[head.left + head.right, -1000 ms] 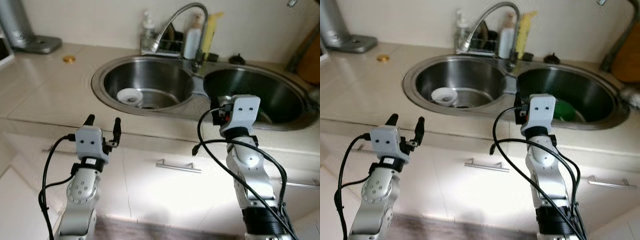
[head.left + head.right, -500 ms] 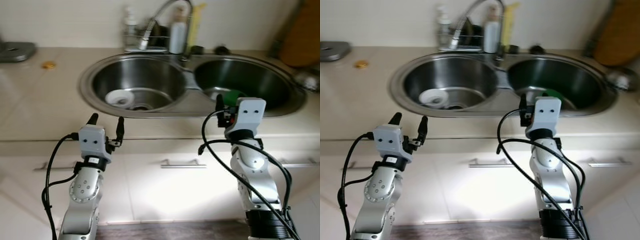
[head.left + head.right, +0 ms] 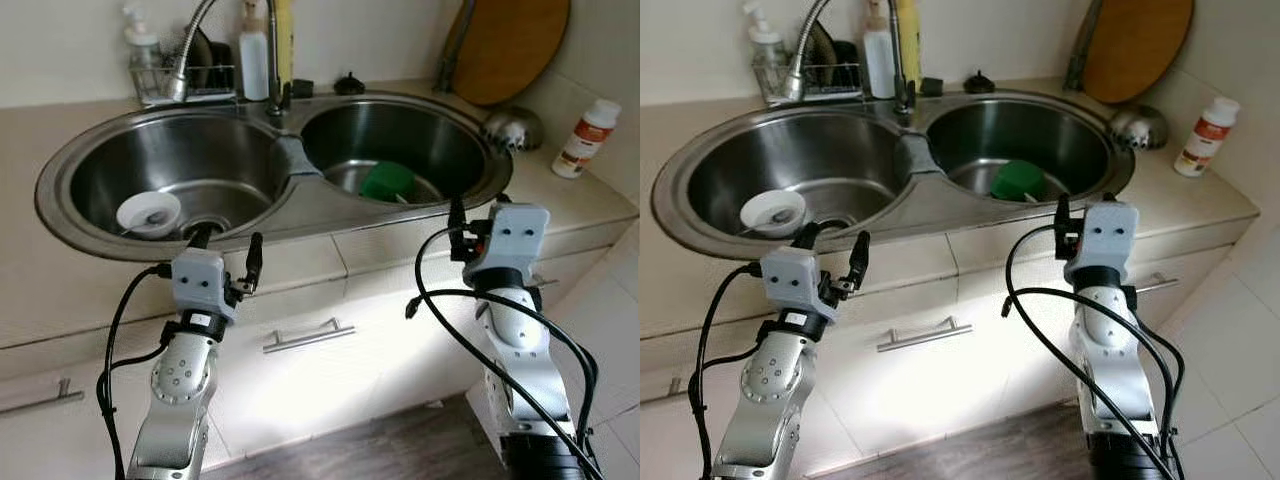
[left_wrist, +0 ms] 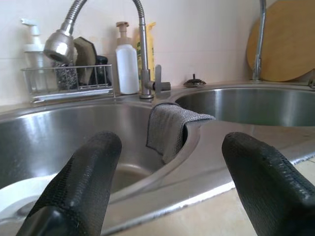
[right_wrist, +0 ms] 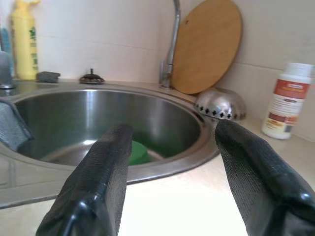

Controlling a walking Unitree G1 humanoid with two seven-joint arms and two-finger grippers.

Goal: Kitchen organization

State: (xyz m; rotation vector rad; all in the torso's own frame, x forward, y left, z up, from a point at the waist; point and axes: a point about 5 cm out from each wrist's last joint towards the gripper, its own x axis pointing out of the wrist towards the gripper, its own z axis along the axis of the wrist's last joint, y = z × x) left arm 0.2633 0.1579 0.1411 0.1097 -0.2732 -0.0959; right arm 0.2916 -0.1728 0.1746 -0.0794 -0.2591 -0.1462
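Facing the stainless double sink (image 3: pixel 300 190), we are holding left gripper (image 3: pixel 228 258) and right gripper (image 5: pixel 167 162) spread and empty before the counter edge, probably readying for the green bowl (image 3: pixel 388 181) in its right basin.

Home kitchen: double sink (image 3: pixel 100 215), faucet (image 4: pixel 138 29)

We count two sink basins (image 3: pixel 165 170), two faucets (image 3: pixel 200 40), one green bowl (image 3: pixel 387 181), one white dish (image 3: pixel 148 214), one round wooden board (image 3: pixel 510 45), one metal strainer (image 3: pixel 512 128), one white bottle with an orange label (image 3: pixel 582 139).
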